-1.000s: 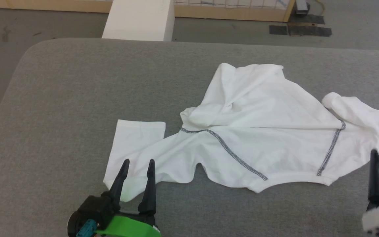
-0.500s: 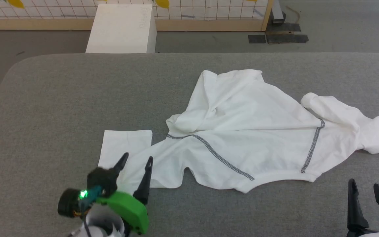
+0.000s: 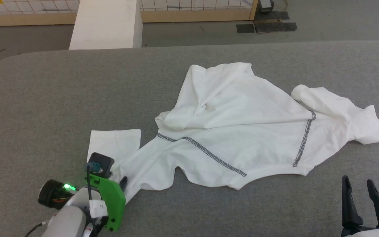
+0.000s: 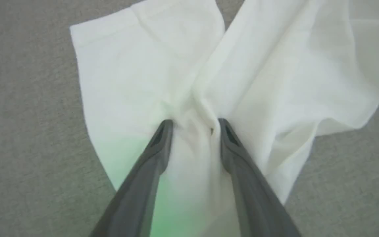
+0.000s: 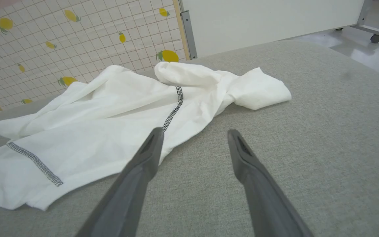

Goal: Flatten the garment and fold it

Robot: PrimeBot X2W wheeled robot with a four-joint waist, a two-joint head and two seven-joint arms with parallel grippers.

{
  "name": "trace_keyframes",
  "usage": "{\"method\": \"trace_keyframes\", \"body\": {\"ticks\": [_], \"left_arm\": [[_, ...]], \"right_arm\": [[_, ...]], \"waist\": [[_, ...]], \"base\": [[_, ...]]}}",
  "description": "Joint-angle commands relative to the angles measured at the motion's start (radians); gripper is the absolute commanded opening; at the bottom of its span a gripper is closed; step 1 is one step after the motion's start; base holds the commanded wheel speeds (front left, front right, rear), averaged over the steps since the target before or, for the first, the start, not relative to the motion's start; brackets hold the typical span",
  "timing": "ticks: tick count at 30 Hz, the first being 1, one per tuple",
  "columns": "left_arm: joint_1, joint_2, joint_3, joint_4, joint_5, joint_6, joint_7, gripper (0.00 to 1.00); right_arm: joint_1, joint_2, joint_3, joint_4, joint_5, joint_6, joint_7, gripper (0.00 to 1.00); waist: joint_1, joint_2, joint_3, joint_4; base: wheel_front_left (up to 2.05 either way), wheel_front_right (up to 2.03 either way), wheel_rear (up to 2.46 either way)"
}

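Left wrist view: your left gripper (image 4: 192, 123) stands tips-down on the garment (image 4: 143, 65), on the left sleeve where it doubles back on itself at the near left of the table. The jaws are apart, with a raised ridge of cloth between the fingertips (image 4: 166, 126); no firm pinch is evident.

Judgement: flattening is the step in hand, and folding is not begun. The next move calls for closing on that ridge, then drawing the sleeve out leftward and low so the doubled-back cuff (image 3: 115, 141) opens flat.

Head view supplies what the wrist camera lacks, the whole layout. The shirt lies from the centre to the right of the grey table (image 3: 44, 98), its body creased over itself, zigzag seams (image 3: 206, 153) uppermost and right sleeve (image 3: 341, 115) bunched at the far right. A white box (image 3: 107, 23) stands beyond the far edge. In this view the green wrist housing (image 3: 112, 200) hides the left fingertips' contact.

Right wrist view: your right gripper (image 5: 195, 131) hovers open and empty over bare table, near the shirt's near edge but apart from it. In my judgement it will be wanted on the bunched right sleeve.
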State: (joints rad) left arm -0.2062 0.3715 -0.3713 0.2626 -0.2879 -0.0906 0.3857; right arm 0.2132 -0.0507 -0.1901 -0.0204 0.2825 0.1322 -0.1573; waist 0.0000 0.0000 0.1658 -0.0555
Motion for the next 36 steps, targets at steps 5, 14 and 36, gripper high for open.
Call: {"method": "trace_keyframes", "body": {"ticks": [5,14,36], "left_arm": [[0.005,-0.003,0.011,0.002,-0.015,-0.002,-0.078,0.0],[0.019,0.097,0.099,-0.072,0.004,0.069,-0.124,0.0],[0.202,0.023,-0.037,-0.469,-0.091,0.035,-0.072,1.0]], "right_arm": [[-0.019,0.0,-0.012,-0.009,0.004,-0.002,0.003,1.0],[-0.028,0.0,-0.022,-0.031,-0.005,-0.002,0.024,1.0],[-0.047,0.0,0.018,0.006,0.019,-0.002,0.023,1.0]], "waist": [[0.0,0.0,0.019,0.008],[0.0,0.0,0.029,0.04],[0.0,0.0,0.026,0.065]], "base": [[0.0,0.0,0.0],[0.0,0.0,0.0],[0.0,0.0,0.0]]}}
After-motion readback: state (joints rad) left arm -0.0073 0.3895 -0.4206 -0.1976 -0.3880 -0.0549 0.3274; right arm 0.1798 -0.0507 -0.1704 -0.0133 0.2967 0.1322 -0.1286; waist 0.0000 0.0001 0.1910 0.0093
